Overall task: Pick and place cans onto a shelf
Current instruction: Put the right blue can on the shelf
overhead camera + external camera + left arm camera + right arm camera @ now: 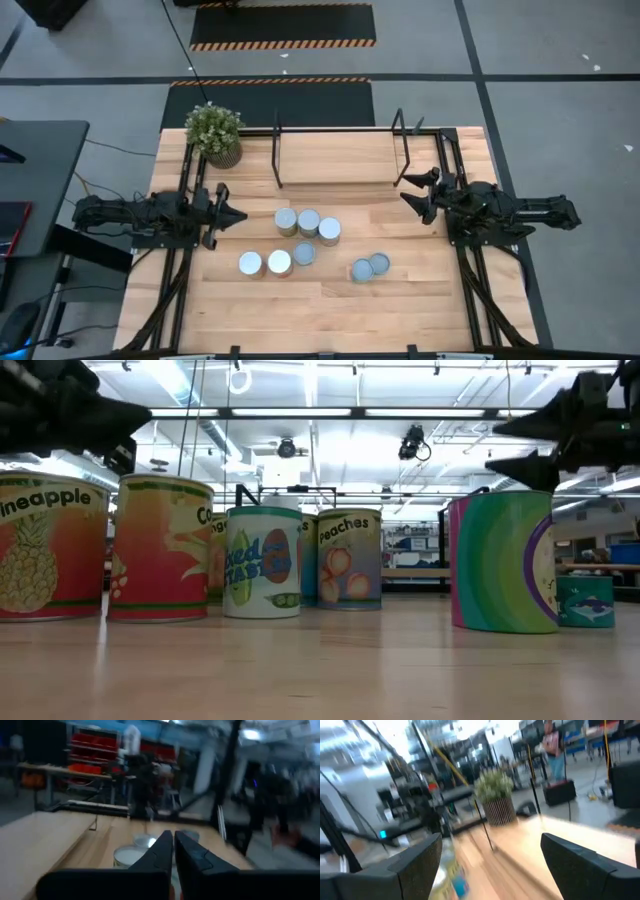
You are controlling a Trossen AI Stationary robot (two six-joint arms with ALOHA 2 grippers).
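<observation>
Several cans stand upright on their bases in the middle of the wooden table: three in a row point(309, 223), three nearer the front point(279, 262) and a pair point(370, 267) to the right. In the low view their labels show, among them a pineapple can point(45, 550) and a peaches can point(349, 558). The shelf point(340, 157) stands at the far edge, its board bare. My left gripper point(236, 213) is shut and empty, left of the cans and above the table point(173, 851). My right gripper point(411, 189) is open and empty, right of the cans, near the shelf's right frame.
A potted green plant point(214, 134) stands at the far left corner beside the shelf's left frame point(277, 150). The shelf's right frame point(402, 148) is close to my right gripper. Bare tabletop point(330, 315) lies along the near edge.
</observation>
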